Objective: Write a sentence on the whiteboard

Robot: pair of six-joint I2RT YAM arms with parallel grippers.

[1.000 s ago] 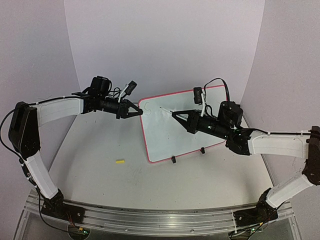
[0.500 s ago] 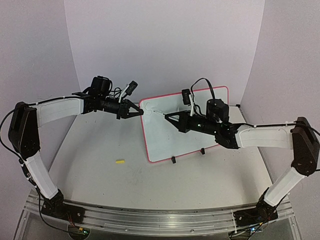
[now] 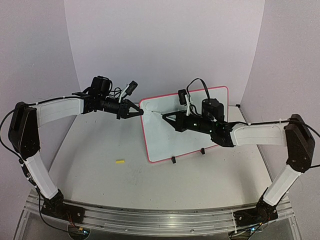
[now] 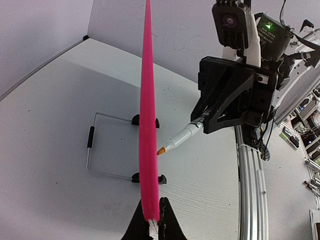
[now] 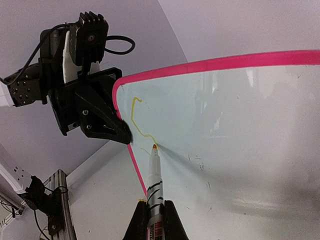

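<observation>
**One board, one marker, two closed grippers**

Count with me: you had one whiteboard (image 3: pixel 167 142), one marker (image 5: pixel 154 175), and one small yellow piece (image 3: pixel 119 162) lying loose on the tabletop (image 3: pixel 150 190), well apart from the board on its left. In the overhead view two black feet (image 3: pixel 173 160) showed along the board's lower rim. From the left wrist a thin wire stand (image 4: pixel 90 150) sat behind the board.

Writing next. Of the sentence (image 5: pixel 133 116), you had a single yellow line near the board's upper left corner: a small hook at the top, then a run down and to the right. No letter of it could be read. There was red and black print on the marker barrel, but it was cut off at the bottom of the right wrist view and I could not read it. No brand showed on anything.

Now positions. The whiteboard stood propped and tilted at the middle-back of the tabletop. Your left gripper (image 4: pixel 151 226) was closed tight on its pink left rim, pinching the edge between both fingers. Your right gripper (image 5: pixel 152 220) was closed around the marker, barrel pointing straight out ahead of the fingers. The yellow-orange tip met the board's face at the lower end of that stroke, just beside the left rim. The two grippers sat near each other, apart, one on either side of that rim.
</observation>
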